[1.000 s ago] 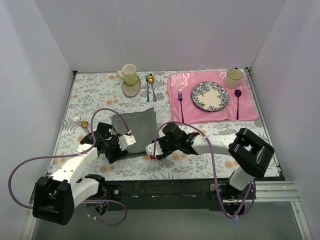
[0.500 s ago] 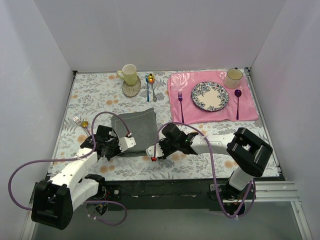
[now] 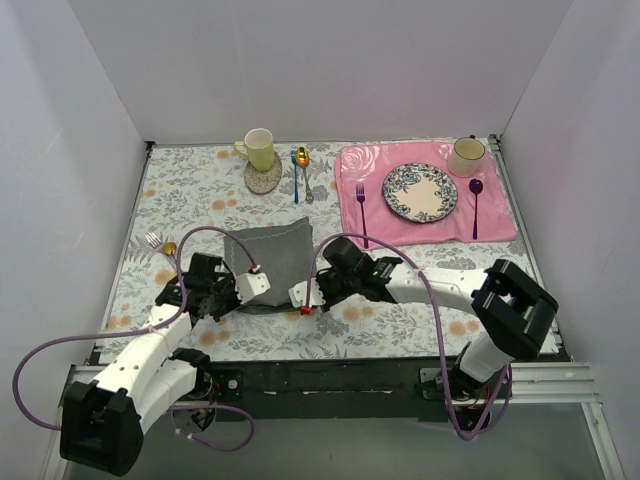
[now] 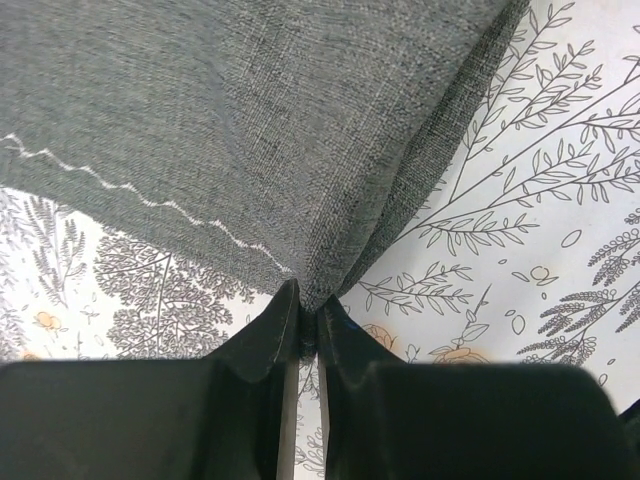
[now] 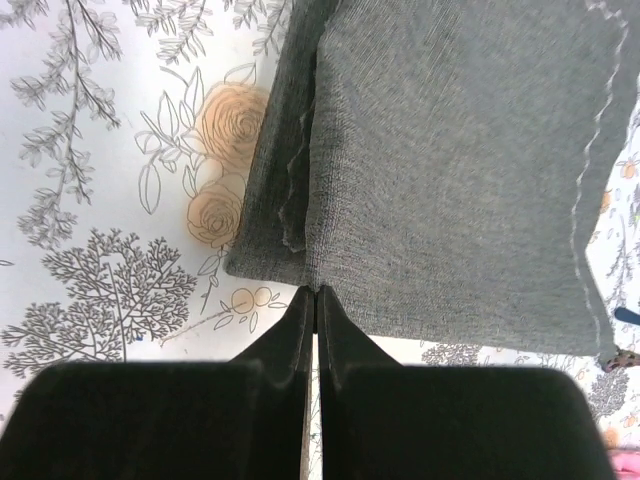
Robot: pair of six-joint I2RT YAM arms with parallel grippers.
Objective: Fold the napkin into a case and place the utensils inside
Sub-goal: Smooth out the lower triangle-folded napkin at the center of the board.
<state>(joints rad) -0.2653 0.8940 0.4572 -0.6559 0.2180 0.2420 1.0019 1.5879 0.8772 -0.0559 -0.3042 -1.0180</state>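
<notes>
Top external view shows the napkin [image 3: 270,252] lying on the flowered bench [image 3: 180,190], a little left of the middle, and both arms reach to its near edge. The small silver fork [image 3: 153,240] and the small spoon [image 3: 170,248] with the gold bowl lie together near the left edge of the bench, well apart from the napkin. Their handles I cannot see well.

In the left wrist view the left pincer [image 4: 307,320] is closed, its two dark fingers pressed together with almost no gap. A near corner of the grey cloth is caught between the tips, and creases run from that point up into the cloth. A white zigzag stitch line follows the edge on the left side.

In the right wrist view the right pincer [image 5: 316,296] is also closed, and its tips meet exactly on the near edge of the napkin. It seems to pinch the edge there. To the left of the tips a second layer of the cloth shows under the upper one, so the napkin is doubled on this side.

Far right on the bench lies the pink placemat [image 3: 430,225] with a patterned plate [image 3: 420,192], a purple fork [image 3: 361,212], a purple spoon [image 3: 475,200] and a cup [image 3: 466,155]. At the far middle a pale yellow mug [image 3: 259,148] stands on a coaster [image 3: 263,180], and beside it lie a thin blue utensil and a spoon with a gold bowl.
</notes>
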